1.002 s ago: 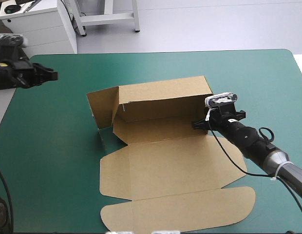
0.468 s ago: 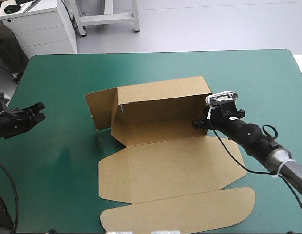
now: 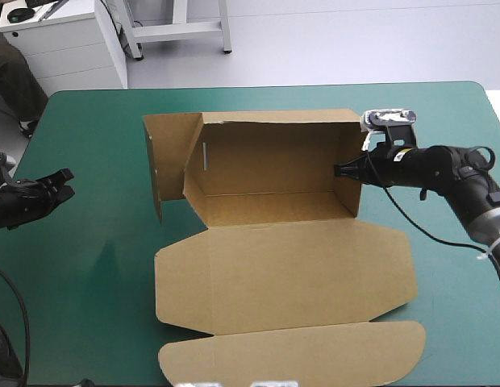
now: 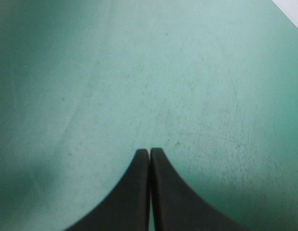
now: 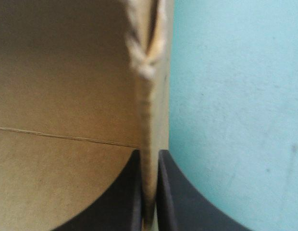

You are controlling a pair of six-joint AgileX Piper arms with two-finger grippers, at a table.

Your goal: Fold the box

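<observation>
While the box is being clamped at one wall by the right gripper, the left gripper is being held closed, empty, above the teal-green cover.

No text, label, brand, number or sign can be read in any view. The brown board of the box is seen unprinted on every panel that shows. A small pale strip is seen on the box's inner back wall, too small for any marking on it to be made out. Nothing legible is shown on the teal-green cover of the table.
</observation>
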